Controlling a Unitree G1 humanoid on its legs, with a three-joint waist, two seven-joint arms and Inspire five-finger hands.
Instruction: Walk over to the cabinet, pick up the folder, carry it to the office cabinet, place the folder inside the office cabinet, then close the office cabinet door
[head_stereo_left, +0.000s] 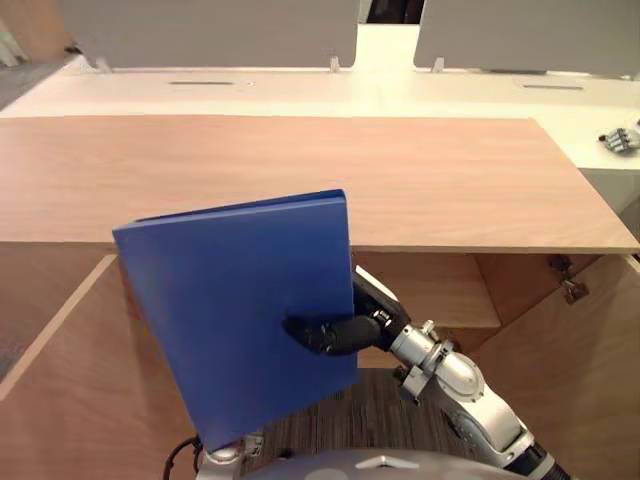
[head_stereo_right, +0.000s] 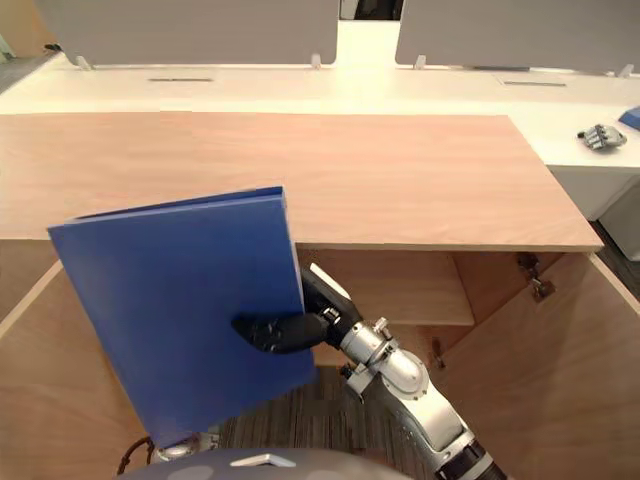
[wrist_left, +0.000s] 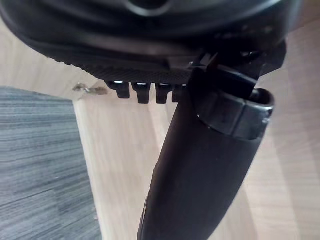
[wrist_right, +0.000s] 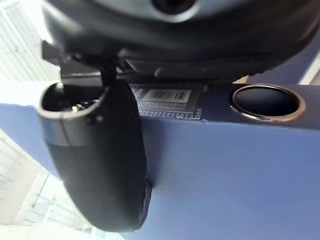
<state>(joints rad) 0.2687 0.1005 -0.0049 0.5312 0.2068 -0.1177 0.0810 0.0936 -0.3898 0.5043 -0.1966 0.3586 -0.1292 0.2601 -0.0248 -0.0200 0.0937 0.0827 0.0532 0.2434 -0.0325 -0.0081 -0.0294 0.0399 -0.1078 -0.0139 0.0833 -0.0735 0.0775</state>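
Note:
A blue folder (head_stereo_left: 240, 300) hangs upright and tilted in front of the open office cabinet (head_stereo_left: 300, 170), its upper part reaching above the wooden top's front edge. My right hand (head_stereo_left: 340, 330) is shut on the folder's right edge, with the thumb (wrist_right: 95, 160) pressed on the front cover and the fingers hidden behind it. The folder's spine with a metal ring hole (wrist_right: 267, 102) shows in the right wrist view. My left hand (wrist_left: 200, 165) is low, beside a wooden panel, open and holding nothing.
The cabinet's doors stand open on the left (head_stereo_left: 70, 390) and right (head_stereo_left: 570, 370), with a shelf (head_stereo_left: 440, 290) inside. Behind lies a white desk (head_stereo_left: 300, 85) with grey dividers (head_stereo_left: 210, 30) and a loose robot hand (head_stereo_left: 620, 138). Grey carpet (wrist_left: 35, 160) covers the floor.

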